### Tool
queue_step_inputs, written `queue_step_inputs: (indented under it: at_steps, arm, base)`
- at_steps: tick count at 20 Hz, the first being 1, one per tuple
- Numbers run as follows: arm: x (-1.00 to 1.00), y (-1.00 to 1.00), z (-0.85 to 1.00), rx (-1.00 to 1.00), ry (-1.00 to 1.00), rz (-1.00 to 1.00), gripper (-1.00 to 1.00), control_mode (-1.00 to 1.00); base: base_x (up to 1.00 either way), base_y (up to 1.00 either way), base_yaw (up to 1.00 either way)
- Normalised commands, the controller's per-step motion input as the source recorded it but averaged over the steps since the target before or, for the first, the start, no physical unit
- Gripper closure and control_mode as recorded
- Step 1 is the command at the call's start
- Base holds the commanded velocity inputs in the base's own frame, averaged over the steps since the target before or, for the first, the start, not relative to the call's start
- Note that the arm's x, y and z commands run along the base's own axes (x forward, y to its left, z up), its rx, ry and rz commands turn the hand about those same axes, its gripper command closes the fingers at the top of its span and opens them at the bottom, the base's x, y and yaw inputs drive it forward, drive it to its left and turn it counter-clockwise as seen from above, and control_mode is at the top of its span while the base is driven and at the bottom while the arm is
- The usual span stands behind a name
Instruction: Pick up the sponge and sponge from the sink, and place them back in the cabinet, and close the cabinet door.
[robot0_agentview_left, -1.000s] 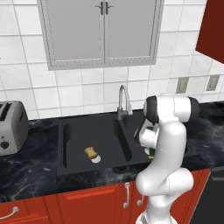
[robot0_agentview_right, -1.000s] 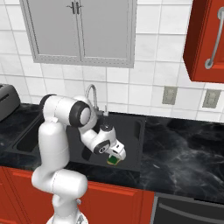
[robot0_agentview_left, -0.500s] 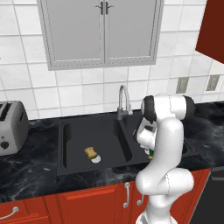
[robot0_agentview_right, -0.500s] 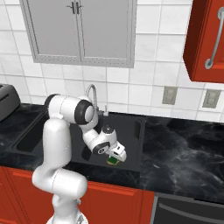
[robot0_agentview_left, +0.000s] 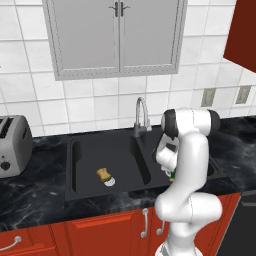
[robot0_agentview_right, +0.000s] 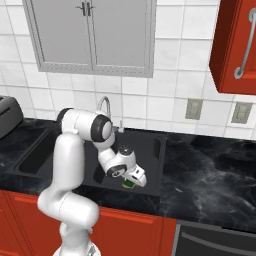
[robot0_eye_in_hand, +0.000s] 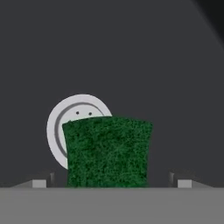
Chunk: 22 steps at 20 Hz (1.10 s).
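Note:
The black double-basin sink (robot0_agentview_left: 80, 150) is set in the dark stone counter. A tan-yellow sponge (robot0_agentview_left: 104, 174) lies beside the white round drain on the floor of the left basin. My arm reaches down into the right basin. There my gripper (robot0_agentview_right: 133, 179) is open, with the yellow-green sponge (robot0_agentview_right: 129, 185) between its spread fingers. In the hand view the sponge's dark green face (robot0_eye_in_hand: 107, 151) stands in front of the round drain (robot0_eye_in_hand: 74, 116), and a gap shows on each side up to the fingertips (robot0_eye_in_hand: 183, 183). The red wall cabinet (robot0_agentview_right: 235, 45) hangs at the upper right.
A silver gooseneck faucet (robot0_agentview_left: 141, 115) rises behind the divider between the basins. A grey double-door unit (robot0_agentview_left: 117, 35) hangs above the sink. A toaster (robot0_agentview_left: 12, 145) stands on the counter at the left. Red base cupboards (robot0_agentview_left: 100, 232) run below the counter.
My hand has sunk very slightly over the yellow-green sponge. Both sponges lie where they were.

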Motion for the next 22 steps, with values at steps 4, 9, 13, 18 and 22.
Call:
queue_step_inputs:
  at_steps: [4,9,13,18,22]
  arm:
    - [0.07,-0.04,-0.21,0.00,0.00,0.00,-1.00,-1.00]
    - [0.10,0.00,-0.24,0.00,0.00,0.00,-1.00,-1.00]
    - [0.09,0.00,-0.20,0.00,0.00,0.00,-1.00,-1.00]
    - [0.06,0.00,-0.16,0.00,0.01,0.00,1.00,-1.00]
    - [0.00,0.00,0.00,0.00,0.01,0.00,1.00,-1.00]
  base:
    - [0.00,0.00,0.00]
    - [0.00,0.00,0.00]
    - [0.00,0.00,0.00]
    - [0.00,0.00,0.00]
    - [0.00,0.00,0.00]
